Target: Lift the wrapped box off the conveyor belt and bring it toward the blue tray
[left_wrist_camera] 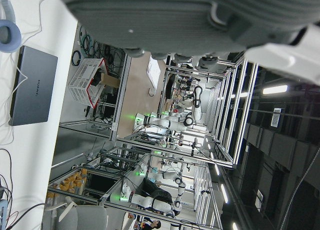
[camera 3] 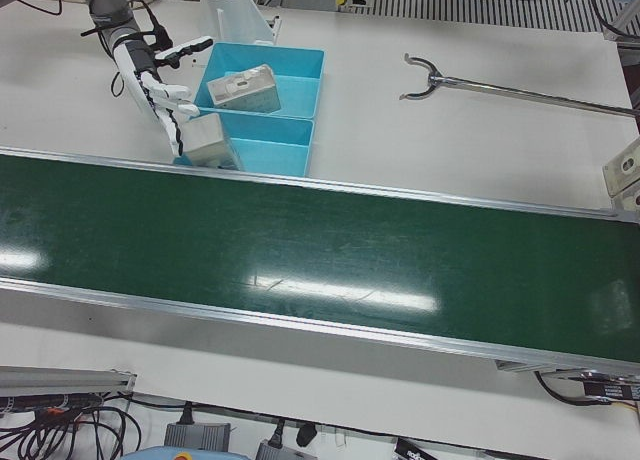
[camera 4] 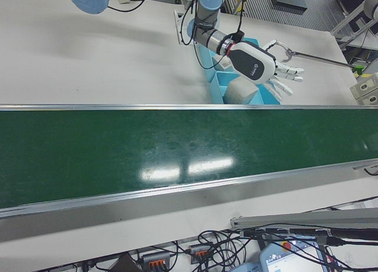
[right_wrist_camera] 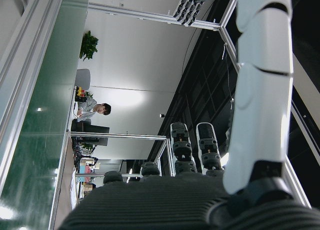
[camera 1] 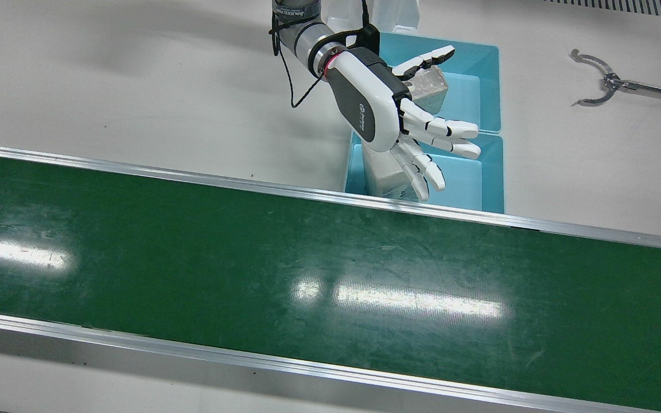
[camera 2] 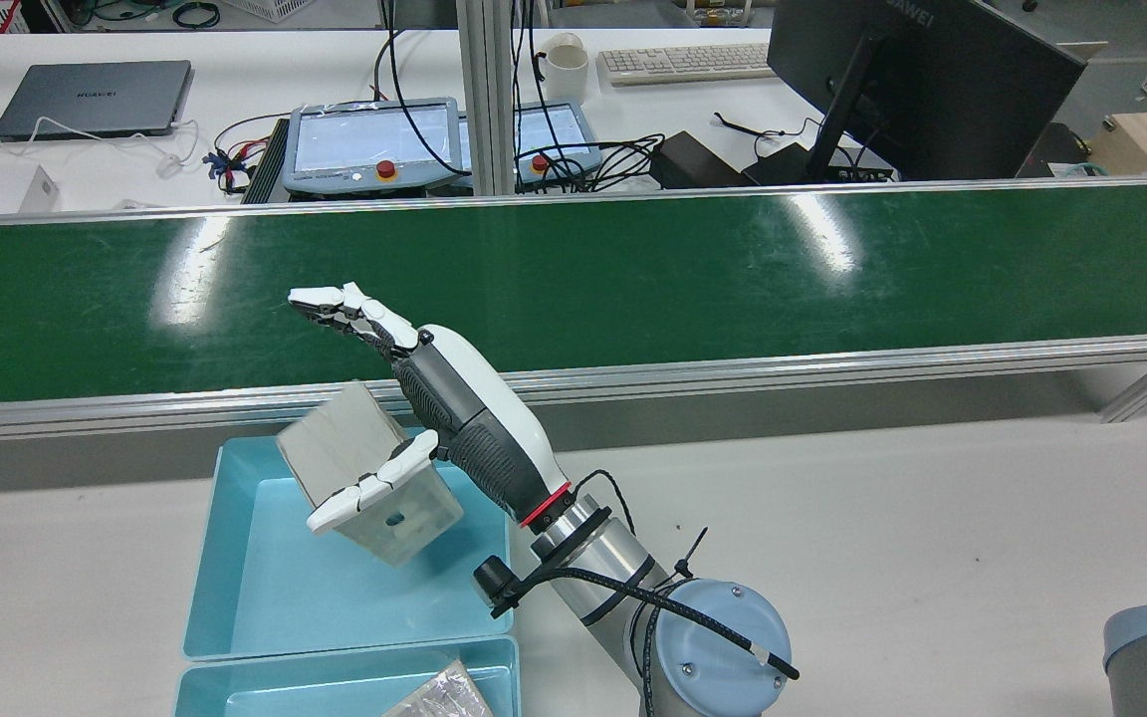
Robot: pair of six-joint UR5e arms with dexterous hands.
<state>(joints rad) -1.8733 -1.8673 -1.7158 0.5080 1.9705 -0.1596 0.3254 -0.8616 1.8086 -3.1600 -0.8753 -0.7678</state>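
A white desk (camera 1: 135,86) runs along the robot's side of the green conveyor belt (camera 1: 193,246), whose surface is bare. All the activity is at the blue tray (camera 2: 265,588), which sits against the belt's rail.

The wrapped box (camera 2: 344,443) is off the belt and inside this tray. It stands tilted at the tray's belt-side end, and one edge seems propped against the tray's wall. That lean looks like the result of being let down at an angle rather than set flat.

The right hand (camera 2: 444,398) hovers over the tray's belt-side corner with its fingers spread wide, pointing out above the rail. Its thumb lies in front of the box, and whether it touches cannot be told. Nothing is clamped, so the carry appears finished and the box released.

A second tray (camera 1: 479,74) adjoins the blue tray on the robot's side and holds another wrapped box (camera 1: 431,92). A grabber tool (camera 1: 606,83) lies on the desk well apart from the tray.

The left hand (right_wrist_camera: 200,180) shows only in its own camera, with its fingers stretched out and holding nothing.
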